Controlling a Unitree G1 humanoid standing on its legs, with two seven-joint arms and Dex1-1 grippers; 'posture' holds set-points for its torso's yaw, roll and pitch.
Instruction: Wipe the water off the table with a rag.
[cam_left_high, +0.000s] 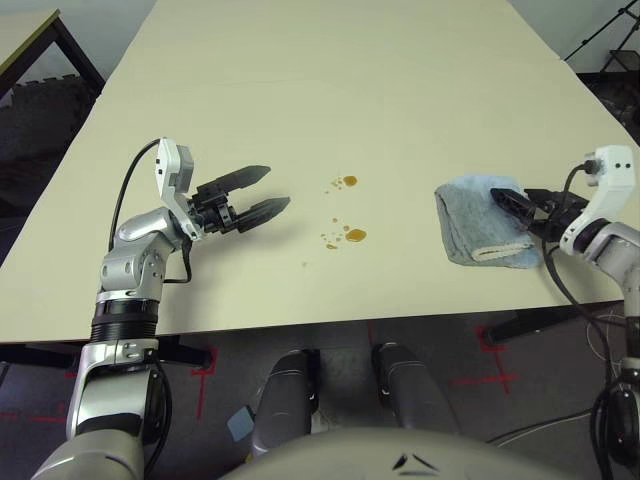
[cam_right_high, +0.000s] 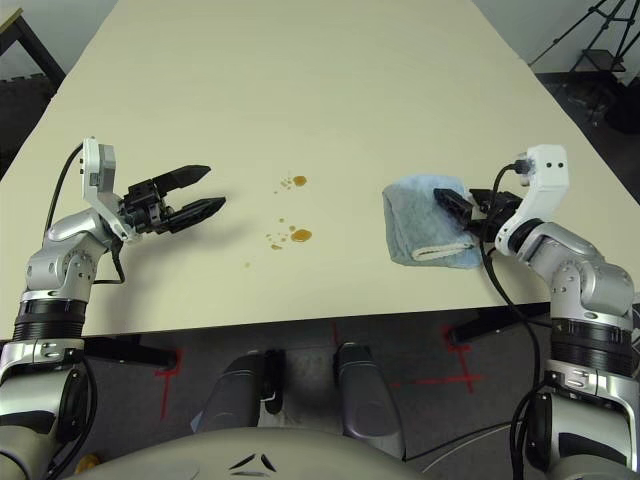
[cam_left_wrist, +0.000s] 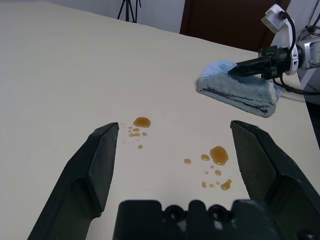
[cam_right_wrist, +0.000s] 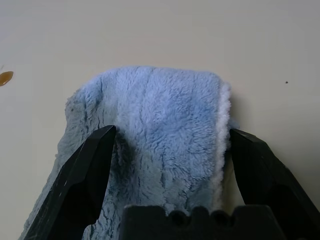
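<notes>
The light blue rag (cam_left_high: 470, 235) lies folded on the cream table (cam_left_high: 330, 90) near its front right edge. My right gripper (cam_left_high: 503, 202) is open and low over the rag's right side. In the right wrist view its two fingers stand either side of the rag (cam_right_wrist: 160, 120), with the cloth between them. The water is a group of small amber drops (cam_left_high: 352, 235) with a second small cluster (cam_left_high: 347, 182) just beyond, about mid-table. My left gripper (cam_left_high: 277, 189) hovers open to the left of the drops and points toward them, with nothing in it. Both clusters (cam_left_wrist: 219, 155) lie ahead of its fingers.
The table's front edge runs close below both grippers. A second table (cam_left_high: 25, 40) stands at the far left and a tripod (cam_left_high: 612, 40) at the far right, both off the table. Red tape marks (cam_left_high: 205, 372) are on the floor.
</notes>
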